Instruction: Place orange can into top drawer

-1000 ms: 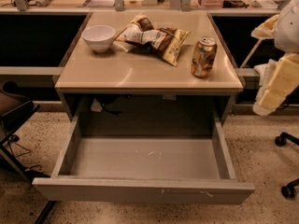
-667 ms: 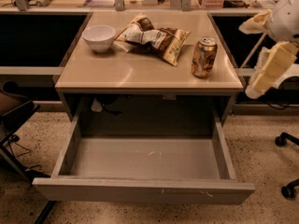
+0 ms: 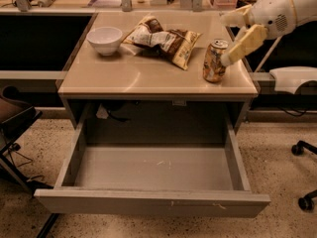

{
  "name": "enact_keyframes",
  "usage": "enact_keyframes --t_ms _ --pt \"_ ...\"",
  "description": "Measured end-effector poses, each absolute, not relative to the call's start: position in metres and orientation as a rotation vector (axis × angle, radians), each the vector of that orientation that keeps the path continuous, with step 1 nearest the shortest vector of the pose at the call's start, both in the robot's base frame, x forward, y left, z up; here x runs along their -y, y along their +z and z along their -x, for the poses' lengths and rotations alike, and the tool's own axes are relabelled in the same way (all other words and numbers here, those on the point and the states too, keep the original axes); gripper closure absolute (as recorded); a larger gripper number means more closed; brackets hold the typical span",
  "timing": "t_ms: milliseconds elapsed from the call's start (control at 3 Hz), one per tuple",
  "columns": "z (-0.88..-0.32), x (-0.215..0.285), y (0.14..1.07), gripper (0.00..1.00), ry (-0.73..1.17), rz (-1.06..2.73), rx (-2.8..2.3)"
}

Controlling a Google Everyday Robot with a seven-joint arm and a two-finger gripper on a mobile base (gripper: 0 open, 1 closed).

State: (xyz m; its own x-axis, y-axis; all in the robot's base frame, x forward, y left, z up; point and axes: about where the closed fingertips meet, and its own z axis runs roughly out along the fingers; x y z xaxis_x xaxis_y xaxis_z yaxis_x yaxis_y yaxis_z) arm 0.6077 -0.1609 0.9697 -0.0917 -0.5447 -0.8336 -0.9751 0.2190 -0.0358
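The orange can (image 3: 214, 61) stands upright on the table top (image 3: 148, 76) near its right front corner. The top drawer (image 3: 153, 170) is pulled fully open below the table, and its grey floor holds nothing. My gripper (image 3: 229, 37) comes in from the upper right with cream-coloured fingers spread open. The lower finger (image 3: 241, 44) reaches down close to the can's top right side. The upper finger (image 3: 235, 18) is behind and above the can. The gripper holds nothing.
A white bowl (image 3: 104, 39) sits at the table's back left. A brown-and-yellow snack bag (image 3: 165, 40) lies at the back middle. A dark chair (image 3: 15, 120) is at the left, a chair base with castors (image 3: 304, 175) at the right. A counter with clutter runs behind.
My gripper has moved left and up from beside the table's right edge to just right of the can's top. The can and drawer have not moved.
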Motion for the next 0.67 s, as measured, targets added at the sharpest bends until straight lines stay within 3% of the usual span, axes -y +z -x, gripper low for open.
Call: enact_keyframes --t_ms 333,667 --pt "-0.659 0.145 0.964 0.0 0.955 1.208 -1.63" --pt "-0.671 0.145 0.951 0.0 1.009 1.164 -1.619"
